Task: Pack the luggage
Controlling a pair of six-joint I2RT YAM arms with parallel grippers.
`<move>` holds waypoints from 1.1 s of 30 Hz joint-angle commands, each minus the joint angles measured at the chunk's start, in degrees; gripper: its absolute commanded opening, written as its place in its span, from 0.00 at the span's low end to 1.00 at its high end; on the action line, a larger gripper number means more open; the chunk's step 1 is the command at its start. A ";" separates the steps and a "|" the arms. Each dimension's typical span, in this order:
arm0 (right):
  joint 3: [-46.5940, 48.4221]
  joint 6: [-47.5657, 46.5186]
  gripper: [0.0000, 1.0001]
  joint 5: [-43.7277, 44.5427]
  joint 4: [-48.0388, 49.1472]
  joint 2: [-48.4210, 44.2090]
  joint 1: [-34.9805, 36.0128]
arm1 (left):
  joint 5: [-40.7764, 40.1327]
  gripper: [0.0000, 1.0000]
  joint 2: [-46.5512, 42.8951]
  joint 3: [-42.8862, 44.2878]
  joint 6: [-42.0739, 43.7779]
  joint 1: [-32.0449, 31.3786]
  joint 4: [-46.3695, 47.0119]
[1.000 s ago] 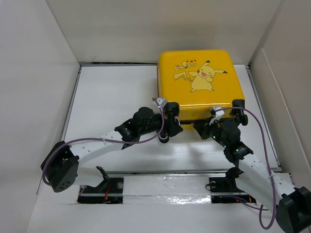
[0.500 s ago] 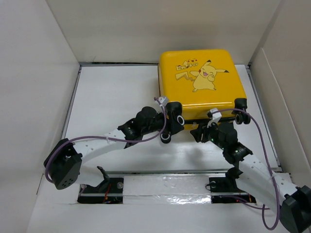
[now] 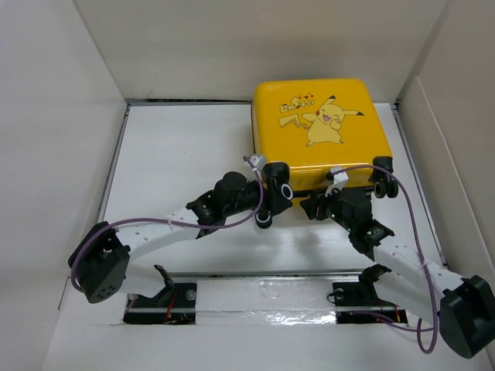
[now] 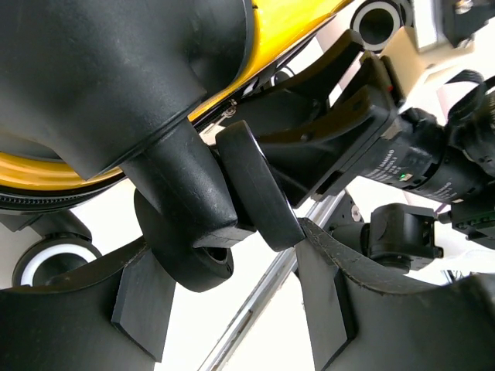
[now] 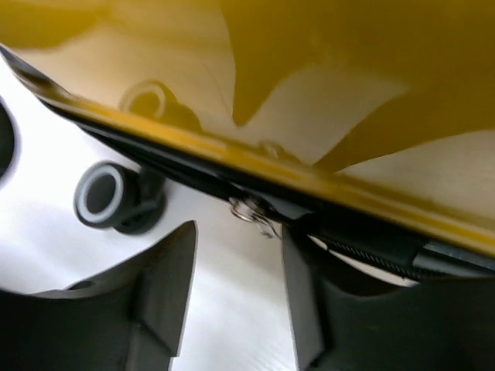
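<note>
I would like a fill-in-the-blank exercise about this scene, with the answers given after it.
1. The closed luggage is ____ in colour.
2. The left gripper has a black ____ of the luggage between its fingers.
3. The right gripper is ____, facing the zipper pull.
Missing words: yellow; wheel; open.

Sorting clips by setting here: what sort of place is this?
Probably a lab robot test cell, not a home: plain white walls box in a white table, the left arm and right arm are bolted at its near edge, and a yellow suitcase lies on it.
</note>
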 commanded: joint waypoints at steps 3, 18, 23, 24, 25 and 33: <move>2.95 0.04 0.39 2.86 9.21 -0.27 0.32 | -0.98 0.00 -4.31 0.04 2.10 -0.20 9.22; 1.55 0.65 0.00 13.31 1.85 -4.91 0.32 | -1.95 0.00 -7.39 -1.98 2.62 1.56 8.96; 1.11 1.27 0.00 17.98 -7.49 -12.56 -0.30 | -2.48 0.00 -9.23 -2.42 3.24 2.79 7.82; 0.84 1.44 0.00 18.33 -10.10 -13.44 -0.30 | -2.82 0.00 -9.50 -2.42 3.50 2.79 7.29; 0.67 1.53 0.00 18.77 -11.17 -14.15 -0.30 | -2.91 0.00 -9.67 -2.42 3.68 2.79 7.20; 0.58 2.15 0.00 19.48 -15.41 -17.33 -0.30 | -0.91 0.00 -9.15 -1.63 3.77 2.79 6.94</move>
